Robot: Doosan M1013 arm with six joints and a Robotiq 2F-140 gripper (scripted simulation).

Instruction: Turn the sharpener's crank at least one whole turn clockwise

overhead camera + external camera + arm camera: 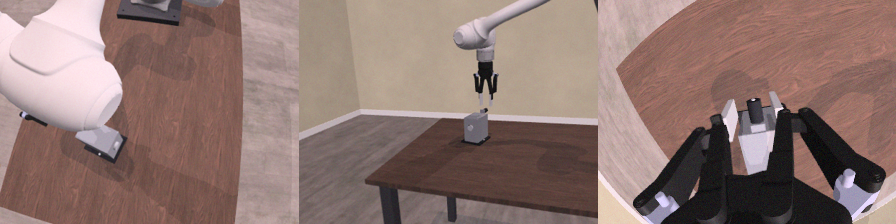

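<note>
The grey pencil sharpener stands on a black base near the far left of the wooden table; it also shows in the overhead view and the wrist view. Its dark crank knob sticks up at the top, behind the body, and is seen from its side in the wrist view. My gripper points straight down just above the knob. Its fingers stand partly open, one on each side of the knob with a gap to it, holding nothing. In the overhead view the arm hides the gripper and the crank.
The arm's dark base plate sits at the far end of the table. The sharpener stands close to the table's left edge. The arm's big white link hangs over that side.
</note>
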